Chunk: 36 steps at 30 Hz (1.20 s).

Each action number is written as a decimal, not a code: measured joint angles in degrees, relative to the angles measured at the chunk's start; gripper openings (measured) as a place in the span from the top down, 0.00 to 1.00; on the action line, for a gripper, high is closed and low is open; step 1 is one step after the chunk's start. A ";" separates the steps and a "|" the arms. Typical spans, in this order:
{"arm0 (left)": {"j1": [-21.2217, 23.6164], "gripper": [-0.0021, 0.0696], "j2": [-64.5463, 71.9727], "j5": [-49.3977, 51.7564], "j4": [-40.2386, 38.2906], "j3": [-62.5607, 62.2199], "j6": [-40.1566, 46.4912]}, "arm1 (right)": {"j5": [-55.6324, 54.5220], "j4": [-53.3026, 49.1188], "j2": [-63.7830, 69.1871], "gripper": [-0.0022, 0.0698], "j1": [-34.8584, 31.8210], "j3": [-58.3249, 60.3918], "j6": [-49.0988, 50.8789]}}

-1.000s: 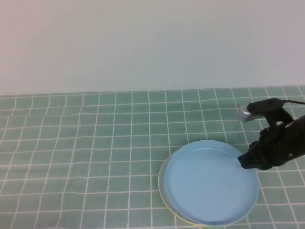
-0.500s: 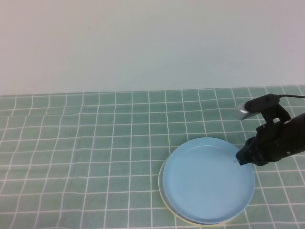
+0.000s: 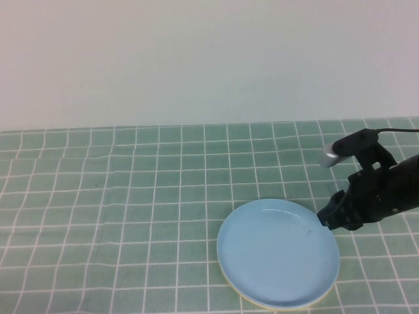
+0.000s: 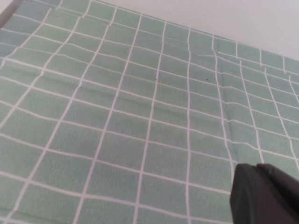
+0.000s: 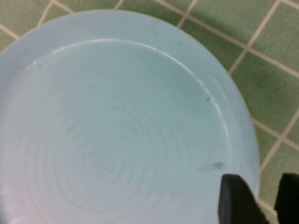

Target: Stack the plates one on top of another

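Observation:
A light blue plate point(image 3: 278, 260) lies flat on top of the stack at the table's near right. Under its near edge peeks the thin rim of a yellow plate point(image 3: 257, 303); a white plate does not show. My right gripper point(image 3: 325, 220) sits at the blue plate's right rim and stands open. In the right wrist view the blue plate point(image 5: 117, 126) fills the picture, and the right gripper point(image 5: 264, 205) has one finger over the rim and one outside it, holding nothing. My left gripper point(image 4: 262, 189) hangs shut and empty over bare cloth, outside the high view.
A green checked tablecloth point(image 3: 118, 209) covers the table, with slight wrinkles on the left half. A plain pale wall point(image 3: 196, 59) rises behind the far edge. The right arm's cable point(image 3: 402, 131) runs off to the right.
The right gripper has opened and let go of the blue plate. The plate has settled flat and a little leftward onto the stack below.

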 joint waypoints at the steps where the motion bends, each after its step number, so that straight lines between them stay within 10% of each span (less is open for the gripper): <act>1: 0.00 0.97 0.00 0.00 0.00 0.00 0.00 | 0.00 0.00 0.00 0.68 0.00 0.00 -0.10; 6: 0.00 0.97 0.00 0.00 0.00 0.00 0.00 | 1.16 0.11 0.00 0.68 0.00 0.00 0.45; 14: 0.00 0.97 0.00 0.00 0.03 0.00 0.00 | 2.71 0.21 -8.22 0.95 0.00 0.00 1.79; 36: 0.00 0.97 0.00 0.00 0.03 0.00 0.00 | 1.31 -4.39 -64.59 0.97 0.00 14.87 16.08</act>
